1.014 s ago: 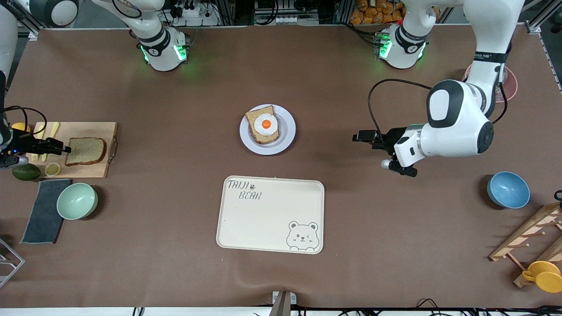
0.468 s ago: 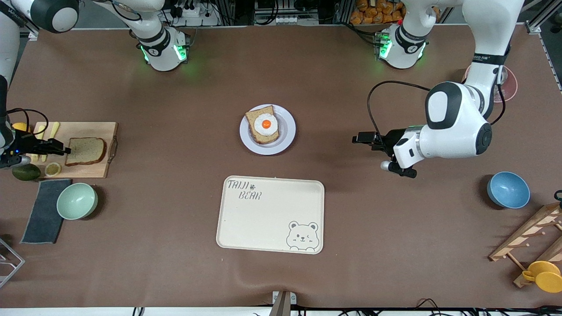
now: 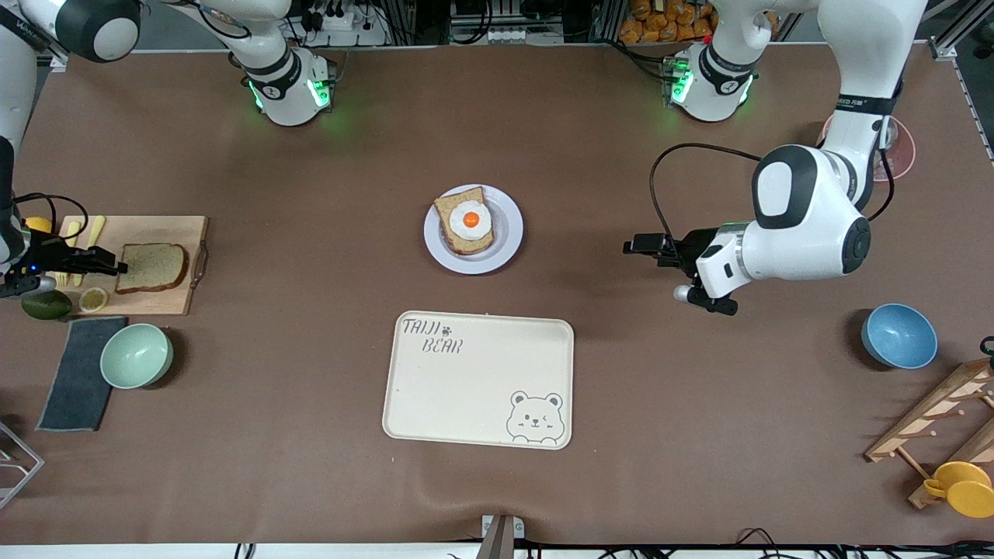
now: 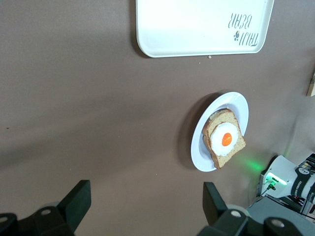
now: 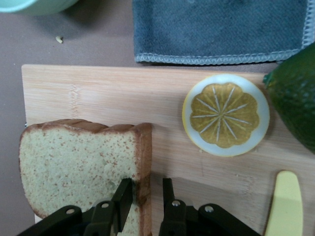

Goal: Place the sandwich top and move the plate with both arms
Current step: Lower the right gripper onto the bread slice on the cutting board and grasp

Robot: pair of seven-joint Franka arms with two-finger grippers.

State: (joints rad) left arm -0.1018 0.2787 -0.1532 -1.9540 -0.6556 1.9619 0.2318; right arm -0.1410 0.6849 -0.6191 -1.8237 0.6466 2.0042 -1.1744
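Observation:
The sandwich top [image 3: 151, 267] [image 5: 74, 162], a plain brown slice, lies flat on the wooden cutting board [image 3: 155, 303] at the right arm's end of the table. My right gripper [image 3: 116, 267] [image 5: 146, 189] is low at the slice's edge, part open astride its crust. One finger rests on the crumb and the other sits just off the crust on the board. The plate [image 3: 509, 233] [image 4: 199, 152] sits mid-table with the egg-topped bread [image 3: 470, 221] on it. My left gripper [image 3: 630, 245] [image 4: 146, 196] hangs open over bare table beside the plate, holding nothing.
A lemon slice [image 5: 225, 114], an avocado [image 3: 45, 304] and yellow cutlery crowd the board's outer end. A grey cloth [image 3: 78, 373] and a green bowl [image 3: 136, 355] lie nearer the camera. The bear tray [image 3: 477, 388] is nearer than the plate. A blue bowl [image 3: 898, 335] is at the left arm's end.
The right gripper's fingers have drawn in around the slice's crust, and the hand has hardly shifted. The slice, the plate and the left arm have not moved.

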